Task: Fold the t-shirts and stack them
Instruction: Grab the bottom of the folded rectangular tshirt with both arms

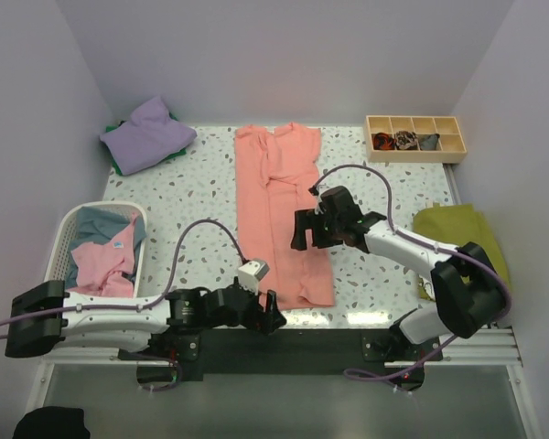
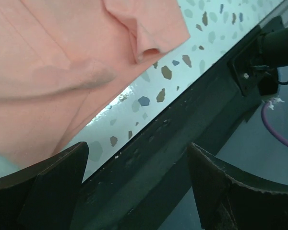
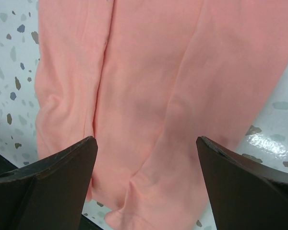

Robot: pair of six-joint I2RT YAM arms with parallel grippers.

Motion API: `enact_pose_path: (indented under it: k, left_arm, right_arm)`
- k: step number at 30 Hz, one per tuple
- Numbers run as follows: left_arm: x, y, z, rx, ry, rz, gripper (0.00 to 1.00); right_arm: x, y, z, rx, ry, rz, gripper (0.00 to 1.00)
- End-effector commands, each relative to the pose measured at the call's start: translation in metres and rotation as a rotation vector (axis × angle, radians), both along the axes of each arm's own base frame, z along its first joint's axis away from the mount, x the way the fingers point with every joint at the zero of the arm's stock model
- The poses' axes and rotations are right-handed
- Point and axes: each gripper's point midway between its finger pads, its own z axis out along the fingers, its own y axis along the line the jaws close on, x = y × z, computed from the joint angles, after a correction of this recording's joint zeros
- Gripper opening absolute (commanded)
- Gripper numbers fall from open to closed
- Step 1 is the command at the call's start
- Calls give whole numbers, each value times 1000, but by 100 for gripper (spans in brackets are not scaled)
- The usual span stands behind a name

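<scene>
Closest to the lens in the overhead view are the two arm bases, on a dark rail (image 1: 284, 352) along the worktop's near edge. The left end effector (image 1: 273, 316) lies low at that edge, just beside the near end of the salmon-pink t-shirt (image 1: 279, 206). The shirt is folded lengthwise into a long strip that runs from the far edge to the near edge at the middle of the speckled worktop (image 1: 197, 197). The right end effector (image 1: 299, 230) sits over the strip's right side, about halfway along it. A lavender shirt (image 1: 146, 135) lies on a green shirt (image 1: 116, 166) in the far left corner. At the left edge, a white basket (image 1: 67, 233) holds a pink shirt (image 1: 105, 267) and a light blue shirt (image 1: 101, 222). A wooden tray (image 1: 416, 139) with compartments stands in the far right corner, with small dark items in its left cells. An olive cloth (image 1: 462, 233) lies at the right edge.

The left wrist camera shows both dark fingers (image 2: 53, 191) spread wide, released and gripping nothing. Beyond them are the shirt's near corner, the worktop's near edge and a purple cable (image 2: 278, 129).

In the right wrist view the fingers (image 3: 48, 187) are likewise spread and released, framing the creased salmon cloth below. Whether they touch it cannot be told.

Any label is too small to read.
</scene>
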Motion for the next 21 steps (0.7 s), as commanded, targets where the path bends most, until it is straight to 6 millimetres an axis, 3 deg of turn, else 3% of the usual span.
enact_pose_path:
  k: [1,7,16,21]
  left_arm:
    - [20,11,-9,61,-79,183,88]
    - [36,21,-8,139,-168,290,88]
    - [46,8,2,120,-225,305,90]
    - [42,8,-16,169,-206,288,90]
  right_arm:
    - [8,22,9,79,-31,34,89]
    - [12,26,1,63,-22,47,89]
    - [13,28,-17,37,11,54,89]
    - [15,26,-27,16,16,47,89]
